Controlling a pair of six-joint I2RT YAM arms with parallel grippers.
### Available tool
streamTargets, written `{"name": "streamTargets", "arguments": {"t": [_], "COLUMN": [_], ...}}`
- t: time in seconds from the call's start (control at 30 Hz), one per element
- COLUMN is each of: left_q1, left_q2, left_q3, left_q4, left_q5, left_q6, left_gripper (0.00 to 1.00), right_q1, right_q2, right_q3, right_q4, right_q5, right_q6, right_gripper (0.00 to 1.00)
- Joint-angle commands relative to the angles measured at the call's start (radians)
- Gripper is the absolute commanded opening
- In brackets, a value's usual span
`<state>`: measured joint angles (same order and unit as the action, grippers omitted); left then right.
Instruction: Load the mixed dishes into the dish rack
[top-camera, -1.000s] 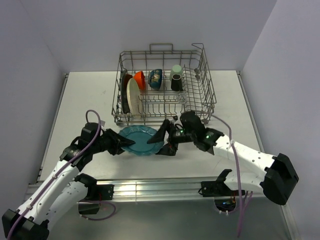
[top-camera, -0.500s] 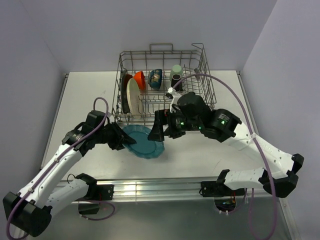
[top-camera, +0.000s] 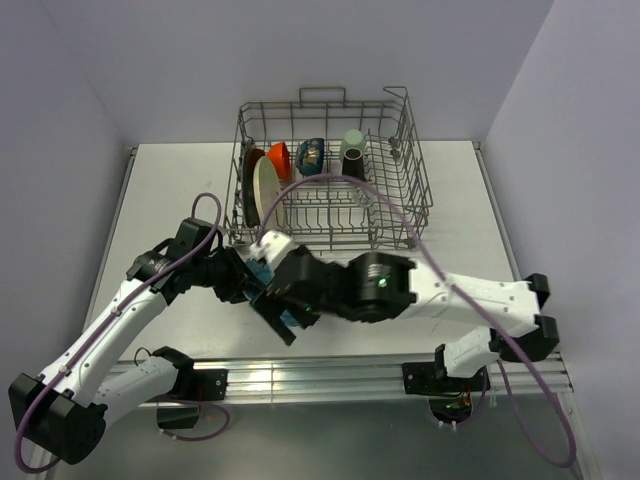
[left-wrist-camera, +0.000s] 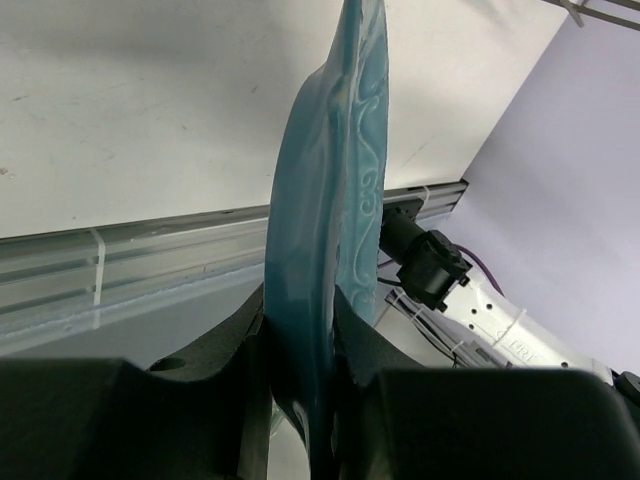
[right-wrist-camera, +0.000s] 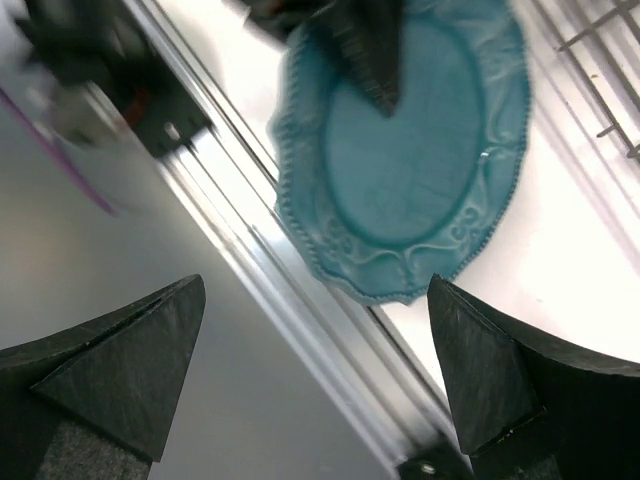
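Overhead, the left claw pinches the teal scalloped plate just short of the dish rack, but the right arm crossing above hides nearly all of it. From the left wrist it stands on edge, clamped between that claw's fingers, probably so it can slot upright into the rack. The right wrist view best shows its patterned face, just beyond the right claw, which is spread wide and empty, perhaps ready to steady it.
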<state>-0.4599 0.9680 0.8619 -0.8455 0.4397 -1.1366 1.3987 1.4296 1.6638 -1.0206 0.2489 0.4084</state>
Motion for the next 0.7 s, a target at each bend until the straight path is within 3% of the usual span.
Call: {"name": "streamTargets", "arguments": {"t": [0.0,0.43,0.53,0.67], "left_q1": [-0.002,-0.002,-0.002,-0.003], "left_q2": [-0.014,-0.037,-0.045,-0.054], "left_q3": [0.074,0.057,0.058,0.063], "left_q4": [0.066,0.117,0.115,0.125], "left_q5": [0.114,0.195,0.218,0.244], "left_q6": [0.003,-0.054,-0.061,-0.077], "left_gripper": [0.00,0.00,0.00,0.00], "right_q1": [0.112,0.201,0.201,0.203], "right_q2": [0.076,0.202,0.247,0.299], "right_q3": [0.077,0.031,0.020,0.021], "right_q4": [-0.068,-0.032,-0.016,-0.013], "right_q5": [0.170,0.421,0.521,0.628], "right_q6": [-0.088,-0.121,-0.143,-0.168], "right_gripper": [1.00,0.98,0.91,0.72]}}
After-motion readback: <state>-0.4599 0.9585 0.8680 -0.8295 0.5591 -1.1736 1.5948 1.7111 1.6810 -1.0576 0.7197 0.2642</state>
